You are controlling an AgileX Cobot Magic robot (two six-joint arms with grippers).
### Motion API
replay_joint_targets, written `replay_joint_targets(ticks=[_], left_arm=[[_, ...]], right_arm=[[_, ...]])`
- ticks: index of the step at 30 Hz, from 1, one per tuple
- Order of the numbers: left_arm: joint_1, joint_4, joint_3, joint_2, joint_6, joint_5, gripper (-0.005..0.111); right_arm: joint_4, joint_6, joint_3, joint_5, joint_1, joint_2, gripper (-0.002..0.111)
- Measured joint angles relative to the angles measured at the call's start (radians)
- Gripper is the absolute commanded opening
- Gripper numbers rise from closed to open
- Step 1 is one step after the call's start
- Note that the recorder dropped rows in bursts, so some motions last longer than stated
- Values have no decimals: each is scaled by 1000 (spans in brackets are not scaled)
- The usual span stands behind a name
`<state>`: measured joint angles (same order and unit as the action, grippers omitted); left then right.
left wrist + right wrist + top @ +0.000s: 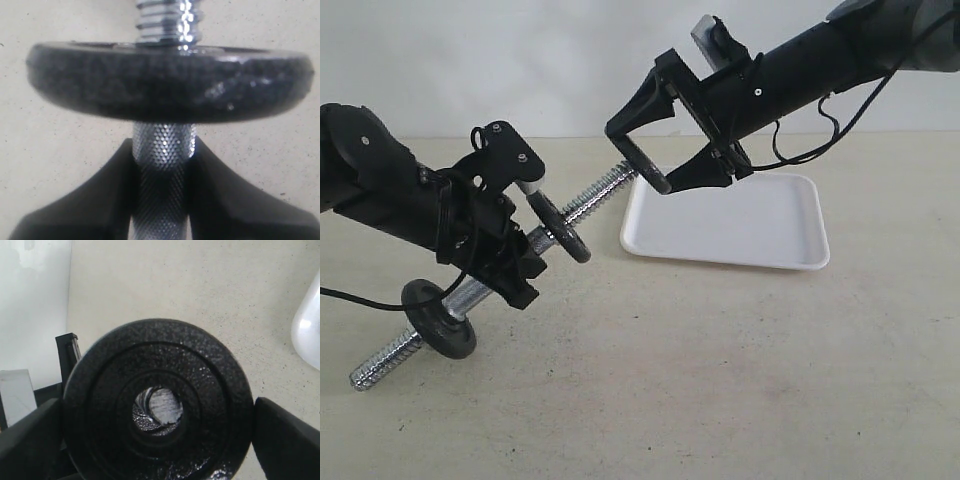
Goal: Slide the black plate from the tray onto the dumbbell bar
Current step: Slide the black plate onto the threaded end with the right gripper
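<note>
The right gripper (642, 160) is clamped on the small round black iron plate (155, 405), holding it clear of the shallow white plastic tray (800, 255) at the threaded tip of the chrome steel dumbbell bar (598, 192). The tip seems to sit just at the plate's centre hole. The left gripper (162, 150) is closed around the bar's knurled middle.

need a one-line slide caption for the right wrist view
Right hand holds the black plate by its rim, with the threaded end of the bar visible through the centre hole.
</note>
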<state>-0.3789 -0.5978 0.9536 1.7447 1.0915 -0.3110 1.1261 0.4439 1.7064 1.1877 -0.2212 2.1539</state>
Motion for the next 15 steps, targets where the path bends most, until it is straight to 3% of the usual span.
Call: replay_joint_targets(ticks=[15], left_arm=[[-2,0,-2,-18,6,-7,4]], right_arm=[[-30,-4,2,14,-10,-4,0]])
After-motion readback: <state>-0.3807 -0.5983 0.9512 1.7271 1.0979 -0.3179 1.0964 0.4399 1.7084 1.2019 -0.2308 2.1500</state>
